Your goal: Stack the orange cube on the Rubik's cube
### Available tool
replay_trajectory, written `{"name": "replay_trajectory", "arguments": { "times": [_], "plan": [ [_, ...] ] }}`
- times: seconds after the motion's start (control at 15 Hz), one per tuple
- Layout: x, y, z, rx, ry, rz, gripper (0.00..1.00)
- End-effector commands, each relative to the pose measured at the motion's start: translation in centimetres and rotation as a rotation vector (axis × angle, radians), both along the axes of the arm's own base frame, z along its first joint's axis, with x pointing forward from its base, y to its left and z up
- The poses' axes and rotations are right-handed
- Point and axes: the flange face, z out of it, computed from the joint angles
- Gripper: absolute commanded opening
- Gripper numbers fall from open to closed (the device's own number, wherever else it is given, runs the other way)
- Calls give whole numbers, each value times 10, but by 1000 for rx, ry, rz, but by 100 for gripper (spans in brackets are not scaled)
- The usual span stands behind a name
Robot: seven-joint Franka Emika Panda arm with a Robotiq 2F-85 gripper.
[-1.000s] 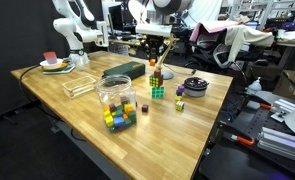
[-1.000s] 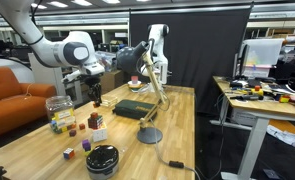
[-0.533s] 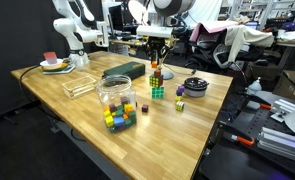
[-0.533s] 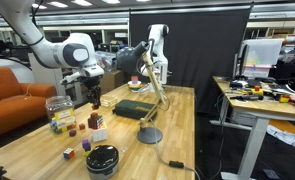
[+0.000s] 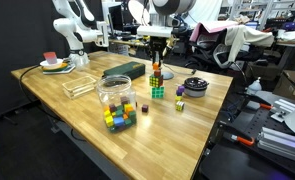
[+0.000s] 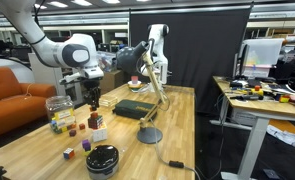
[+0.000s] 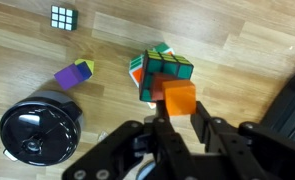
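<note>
My gripper (image 7: 177, 120) is shut on the orange cube (image 7: 178, 100), a small plain orange block. In the wrist view it overlaps the near edge of the Rubik's cube (image 7: 164, 70), which shows green, teal and red squares. In both exterior views the gripper (image 5: 155, 64) (image 6: 94, 99) hangs straight over the Rubik's cube (image 5: 158, 90) (image 6: 98, 132) on the wooden table. The orange cube (image 5: 155, 69) is held just above it; I cannot tell whether they touch.
A smaller puzzle cube (image 7: 62, 16) (image 5: 180, 104), a purple-and-yellow block (image 7: 75, 72) and a black round dish (image 7: 37, 130) (image 5: 195, 86) lie close by. A clear jar of coloured blocks (image 5: 116, 100), a dark red block (image 5: 144, 106) and a dark flat box (image 5: 123, 70) stand further along.
Almost nothing has changed. The gripper stays over the Rubik's cube with the orange cube in it.
</note>
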Motion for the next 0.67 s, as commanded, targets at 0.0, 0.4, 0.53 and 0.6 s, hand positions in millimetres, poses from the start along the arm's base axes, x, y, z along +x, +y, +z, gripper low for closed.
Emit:
{"name": "replay_trajectory", "arguments": {
  "times": [0.0, 0.4, 0.53, 0.6],
  "plan": [
    [-1, -3, 2, 30, 27, -37, 7],
    [9, -13, -5, 41, 14, -75, 7],
    [11, -13, -8, 52, 22, -81, 7],
    [12, -13, -11, 57, 28, -83, 7]
  ]
}}
